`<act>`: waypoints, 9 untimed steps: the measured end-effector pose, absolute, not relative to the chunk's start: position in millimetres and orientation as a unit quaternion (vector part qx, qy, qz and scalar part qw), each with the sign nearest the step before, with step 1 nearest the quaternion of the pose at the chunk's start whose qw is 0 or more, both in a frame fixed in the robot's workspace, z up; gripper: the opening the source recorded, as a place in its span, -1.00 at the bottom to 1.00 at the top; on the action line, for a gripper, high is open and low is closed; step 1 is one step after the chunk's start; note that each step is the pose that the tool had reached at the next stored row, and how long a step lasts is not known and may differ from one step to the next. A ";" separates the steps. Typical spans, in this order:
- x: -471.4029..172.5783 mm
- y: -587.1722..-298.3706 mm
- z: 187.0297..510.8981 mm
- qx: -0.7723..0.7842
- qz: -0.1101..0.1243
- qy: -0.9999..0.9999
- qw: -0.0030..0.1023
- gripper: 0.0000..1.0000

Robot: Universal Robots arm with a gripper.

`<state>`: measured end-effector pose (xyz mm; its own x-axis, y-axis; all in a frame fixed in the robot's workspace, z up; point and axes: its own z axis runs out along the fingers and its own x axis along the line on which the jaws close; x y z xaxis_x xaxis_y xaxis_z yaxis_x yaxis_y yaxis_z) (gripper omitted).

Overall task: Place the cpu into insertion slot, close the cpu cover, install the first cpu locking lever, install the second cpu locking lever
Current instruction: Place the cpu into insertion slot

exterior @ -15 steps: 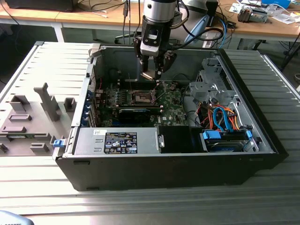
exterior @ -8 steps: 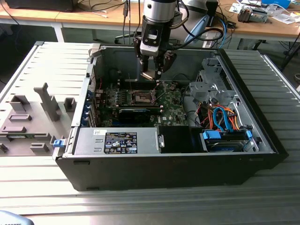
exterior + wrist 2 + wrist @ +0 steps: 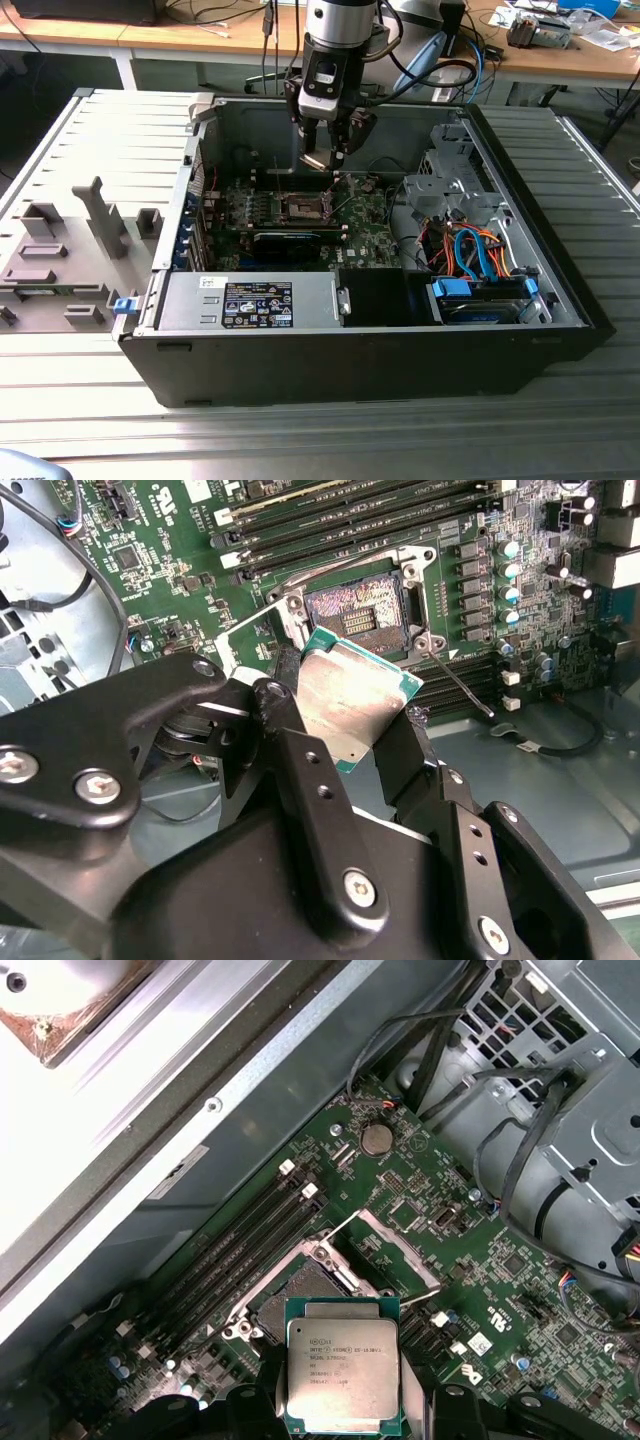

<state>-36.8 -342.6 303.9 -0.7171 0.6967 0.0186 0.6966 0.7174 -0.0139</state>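
cpu (image 3: 343,1375): square, no long axis to note; silver lid faces up, slightly tilted in second wrist view. Pincer (image 3: 325,158) closed onto its opposite edges, chip between the fingers (image 3: 290,740). Exterior view: cpu hangs clear of insertion slot (image 3: 303,207), slot at 6 o'clock. cpu cover (image 3: 398,1248) raised. Arm drops vertically from 12 o'clock into open case (image 3: 400,360)

The gripper (image 3: 330,155) hung above the insertion slot (image 3: 305,208) inside the open computer case (image 3: 350,370), with the cpu (image 3: 317,160) pinched between its fingers, clear of the slot. On the camera's side of the slot lay a silver power supply (image 3: 250,300). Blue and orange cables (image 3: 480,250) bunched to the exterior view's right of the slot.
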 end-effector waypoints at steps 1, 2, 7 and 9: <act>-36.8 -342.7 303.9 -0.376 0.003 -0.926 0.011 0.09; -36.7 -342.6 303.9 -0.377 0.003 -0.926 0.011 0.09; -36.8 -342.6 303.9 -0.378 0.003 -0.926 0.011 0.09; -36.8 -342.6 303.9 -0.379 0.003 -0.925 0.011 0.09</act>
<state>-36.8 -342.6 303.9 -0.7128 0.7012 0.0186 0.7010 0.7130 -0.0139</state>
